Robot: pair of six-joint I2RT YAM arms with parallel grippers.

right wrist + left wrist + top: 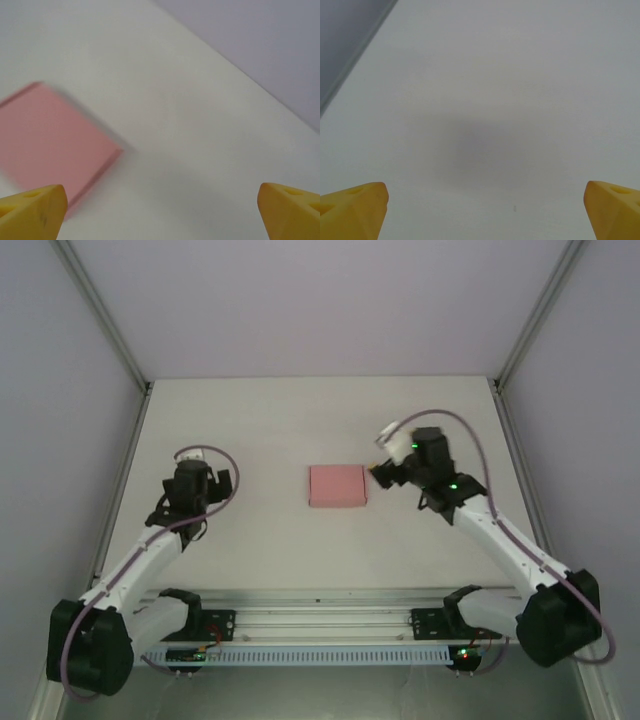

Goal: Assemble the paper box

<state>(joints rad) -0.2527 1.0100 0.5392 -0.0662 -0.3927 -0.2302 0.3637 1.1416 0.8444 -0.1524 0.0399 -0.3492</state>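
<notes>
The paper box lies flat in the middle of the table as a small closed salmon-pink rectangle. In the right wrist view the paper box is blurred at the left, one corner pointing toward the gap between the yellow fingertips. My right gripper hovers just right of the box, open and holding nothing; in its own view the right gripper spans bare table. My left gripper sits well left of the box, open over bare table, and the left gripper has nothing between its fingertips.
The white table is enclosed by grey walls with metal corner posts. An aluminium rail carrying both arm bases runs along the near edge. A wall edge shows at the upper left of the left wrist view.
</notes>
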